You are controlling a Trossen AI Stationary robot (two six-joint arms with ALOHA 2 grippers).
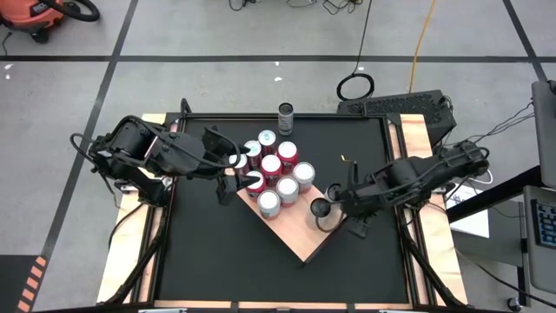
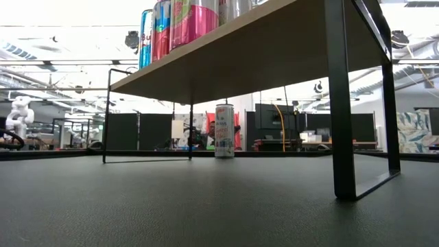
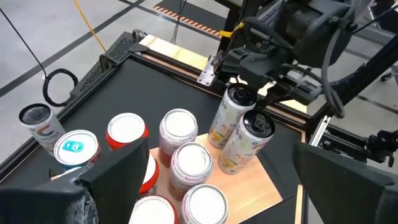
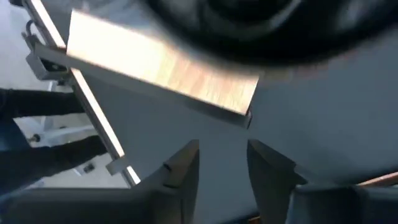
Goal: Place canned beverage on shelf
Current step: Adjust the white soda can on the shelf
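Two pale-yellow cans [image 3: 247, 146] stand upright on the shelf [image 1: 300, 239], at its right edge, beside a cluster of red and silver cans [image 1: 271, 165].

The right gripper [image 1: 334, 202] sits just off that edge by the yellow cans, its fingers only narrowly parted with nothing between them. The left gripper [image 1: 245, 171] hovers over the shelf's left corner, spread wide and empty. A lone can [image 1: 285, 117] stands on the table beyond the shelf's far corner.

Pale wood shelf [image 1: 300, 236] sits diagonal on black table [image 1: 208, 252], cluster of cans [image 1: 276, 174] on top. Lone can [image 1: 286, 117] near far edge. Right gripper [image 1: 323, 209] over shelf's right edge; left gripper [image 1: 236, 174] beside cluster.
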